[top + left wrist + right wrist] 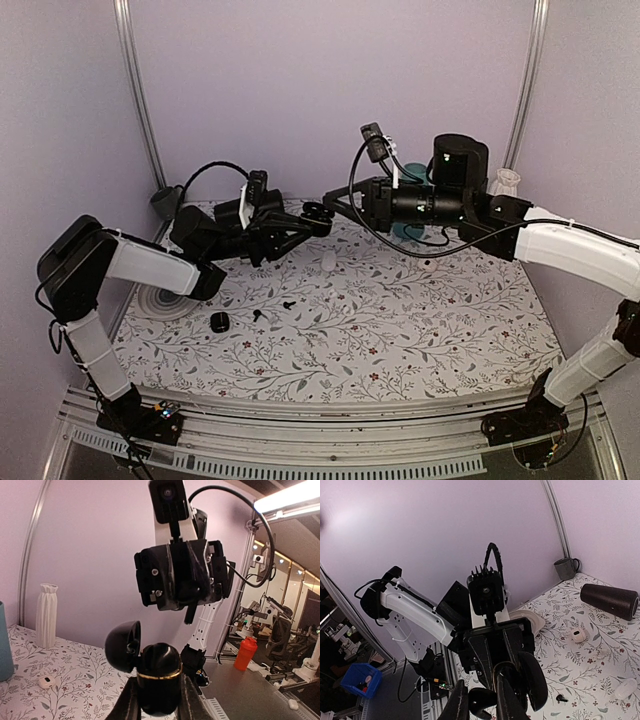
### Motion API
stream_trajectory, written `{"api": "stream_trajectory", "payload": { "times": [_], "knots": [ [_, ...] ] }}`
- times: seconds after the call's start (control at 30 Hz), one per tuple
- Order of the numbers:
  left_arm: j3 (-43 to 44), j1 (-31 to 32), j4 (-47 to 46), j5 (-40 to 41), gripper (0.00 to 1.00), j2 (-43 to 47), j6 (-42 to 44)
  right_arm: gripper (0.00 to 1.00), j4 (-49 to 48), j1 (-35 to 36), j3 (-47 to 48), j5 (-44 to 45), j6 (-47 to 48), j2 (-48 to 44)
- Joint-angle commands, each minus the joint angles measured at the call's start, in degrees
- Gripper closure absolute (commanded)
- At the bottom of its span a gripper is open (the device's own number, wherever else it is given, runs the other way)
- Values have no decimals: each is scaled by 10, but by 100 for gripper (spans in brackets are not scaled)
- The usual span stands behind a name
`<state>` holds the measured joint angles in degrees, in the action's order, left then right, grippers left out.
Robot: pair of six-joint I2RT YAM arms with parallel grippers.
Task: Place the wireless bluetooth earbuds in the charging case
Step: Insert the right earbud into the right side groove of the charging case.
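Both grippers meet in mid-air over the far middle of the table. My left gripper [312, 220] [160, 697] is shut on a black charging case [159, 677] with a gold band. The case stands upright and its lid [121, 645] hangs open to one side. My right gripper [340, 204] [482, 705] faces it from just above, shut on a small black earbud [487, 703] that sits right beside the open case [532, 680]. Another black earbud [289, 303] [561, 698] lies on the floral table cover.
On the table are a small black round piece [219, 321], two small white pieces [329, 260] [428, 266], a white plate [160, 300], a grey mug [165, 200] [565, 569], a white ribbed vase [46, 615] [505, 182], and a dark cylinder lying flat [610, 600].
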<state>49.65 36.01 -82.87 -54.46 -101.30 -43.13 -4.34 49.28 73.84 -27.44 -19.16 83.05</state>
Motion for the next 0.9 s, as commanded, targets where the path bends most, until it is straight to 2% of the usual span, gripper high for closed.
{"api": "stream_trajectory", "payload": {
  "times": [0.0,0.87],
  "knots": [
    [14,6,-41,5,100,-3,-15,87,-19,10,9,14,16,10],
    [10,11,-63,8,100,22,-26,87,11,37,2,137,47,14]
  ]
}}
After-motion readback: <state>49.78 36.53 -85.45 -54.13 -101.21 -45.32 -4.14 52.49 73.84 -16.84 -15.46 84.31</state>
